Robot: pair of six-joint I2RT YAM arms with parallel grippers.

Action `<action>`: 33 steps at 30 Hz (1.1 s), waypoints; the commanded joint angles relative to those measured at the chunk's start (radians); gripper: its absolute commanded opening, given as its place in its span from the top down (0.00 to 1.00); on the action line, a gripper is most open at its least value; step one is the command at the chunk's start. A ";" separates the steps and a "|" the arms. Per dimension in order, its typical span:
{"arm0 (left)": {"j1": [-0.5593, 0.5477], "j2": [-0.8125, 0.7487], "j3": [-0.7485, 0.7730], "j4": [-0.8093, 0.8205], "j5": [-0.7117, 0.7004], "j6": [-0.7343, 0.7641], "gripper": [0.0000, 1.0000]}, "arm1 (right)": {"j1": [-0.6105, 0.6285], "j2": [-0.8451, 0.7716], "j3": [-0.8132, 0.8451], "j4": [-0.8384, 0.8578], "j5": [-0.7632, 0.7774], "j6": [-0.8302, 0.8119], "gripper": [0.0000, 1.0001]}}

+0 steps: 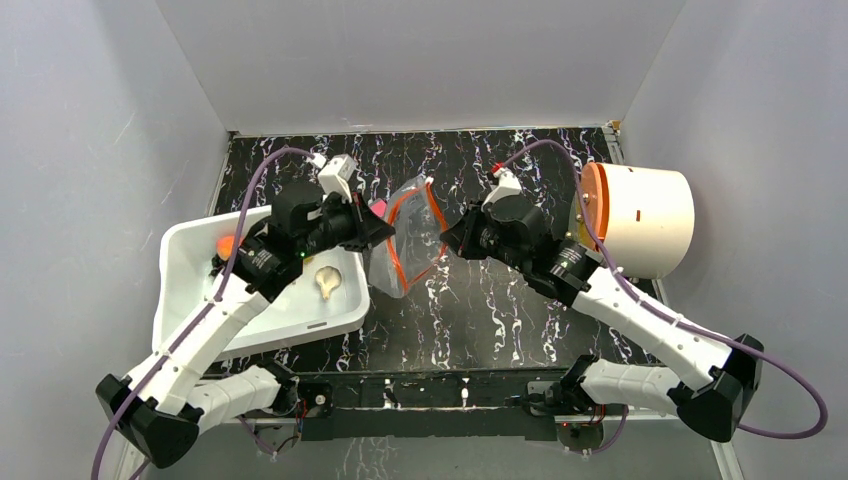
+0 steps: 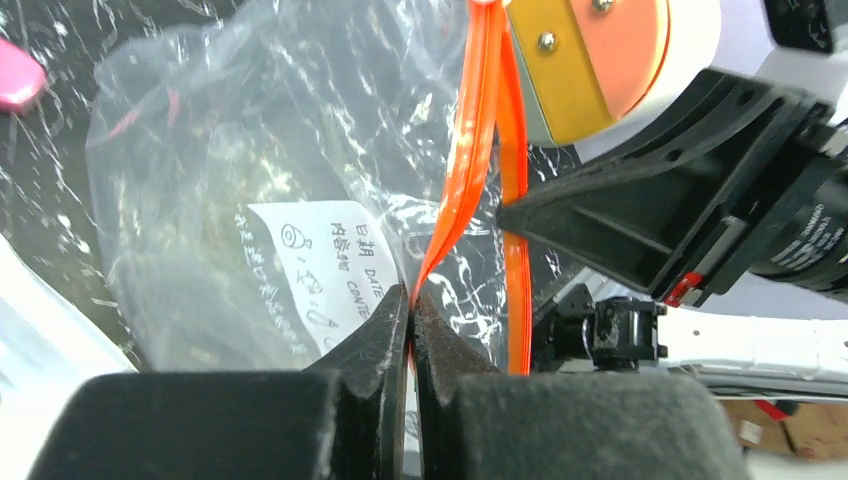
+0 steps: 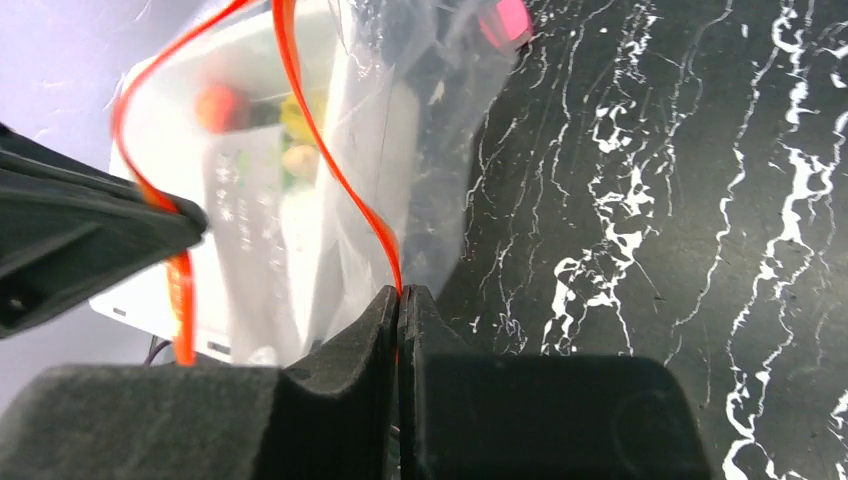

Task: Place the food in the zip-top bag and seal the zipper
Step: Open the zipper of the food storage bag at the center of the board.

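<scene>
The clear zip-top bag [image 1: 405, 245] hangs upright between my two grippers at mid table, its mouth pulled open. My left gripper [image 1: 385, 228] is shut on one side of the orange-red zipper [image 2: 478, 100]. My right gripper [image 1: 450, 238] is shut on the other side of the zipper [image 3: 345, 185]. The bag [image 2: 220, 170] shows only a white label inside. The food lies in the white bin [image 1: 185, 255] on the left: an orange ball [image 1: 226, 244] and a beige piece [image 1: 327, 280]. Through the bag, the right wrist view shows the orange ball [image 3: 220, 103], a yellow piece [image 3: 296, 115] and a beige piece [image 3: 302, 158].
A small pink block [image 1: 378, 207] lies on the black marbled table just behind the bag; it also shows in the left wrist view [image 2: 15, 75]. A large white cylinder with an orange lid [image 1: 640, 215] lies on its side at the right edge. Grey walls enclose the table.
</scene>
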 commanded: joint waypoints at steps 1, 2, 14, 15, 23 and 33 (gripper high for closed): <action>-0.009 0.051 0.096 -0.072 -0.058 0.130 1.00 | 0.001 -0.049 -0.037 -0.003 0.068 0.044 1.00; -0.011 0.061 0.098 -0.071 -0.058 0.141 1.00 | 0.001 -0.049 -0.058 0.015 0.053 0.063 1.00; -0.040 0.132 -0.040 0.071 -0.004 0.107 1.00 | 0.001 -0.016 -0.147 0.081 0.082 0.246 0.64; -0.042 0.136 -0.043 0.081 0.006 0.101 1.00 | 0.001 -0.017 -0.142 0.082 0.076 0.259 0.59; -0.048 0.166 -0.044 0.115 0.051 0.067 1.00 | 0.001 -0.030 -0.140 0.143 0.043 0.314 0.49; -0.054 0.162 -0.027 0.145 0.109 0.024 1.00 | 0.001 0.048 -0.122 0.145 0.140 0.280 0.52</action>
